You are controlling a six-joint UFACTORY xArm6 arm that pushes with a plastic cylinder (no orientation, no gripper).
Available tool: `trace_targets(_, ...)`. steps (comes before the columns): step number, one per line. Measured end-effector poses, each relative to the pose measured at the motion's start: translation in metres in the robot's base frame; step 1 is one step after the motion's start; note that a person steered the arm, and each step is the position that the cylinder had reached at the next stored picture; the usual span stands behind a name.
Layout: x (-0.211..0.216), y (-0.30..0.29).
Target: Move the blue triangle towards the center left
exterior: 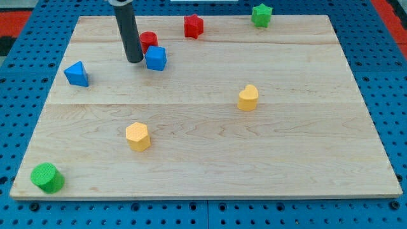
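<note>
A dark rod descends from the view's top onto a pale wooden bench (210, 159), my tip (134, 61) resting on the boards in the upper left part of the surface; the arm carries no gripper, so there is nothing to read as wide, narrow or holding. The tip stands just beside a blue cube (156, 58), which lies immediately to its right in the view, though whether the two touch cannot be told. A red cylinder (149, 41) sits just behind the rod and the cube, partly hidden by the rod. The blue triangle (76, 74), the block named in the task, lies well to the view's left of the tip, near the bench's left edge and a little lower in the view, apart from every other block. Farther along the top of the bench, a red star-shaped block (193, 26) sits to the right of the cylinder, and a green star-shaped block (261, 14) sits close to the far edge. A yellow block with a rounded top (248, 98) lies right of centre, while a yellow hexagonal block (137, 136) lies lower and left of centre. A green cylinder (47, 177) occupies the bottom left corner. The bench rests on a blue perforated surface (19, 83) that shows on all sides.
</note>
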State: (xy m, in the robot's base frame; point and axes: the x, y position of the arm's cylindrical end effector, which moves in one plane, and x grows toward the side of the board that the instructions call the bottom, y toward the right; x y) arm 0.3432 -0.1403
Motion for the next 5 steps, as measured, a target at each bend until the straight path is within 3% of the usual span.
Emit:
trace_targets(2, 0.053, 0.001)
trace_targets(3, 0.093, -0.037)
trace_targets(4, 0.102, -0.063)
trace_targets(5, 0.081, -0.087)
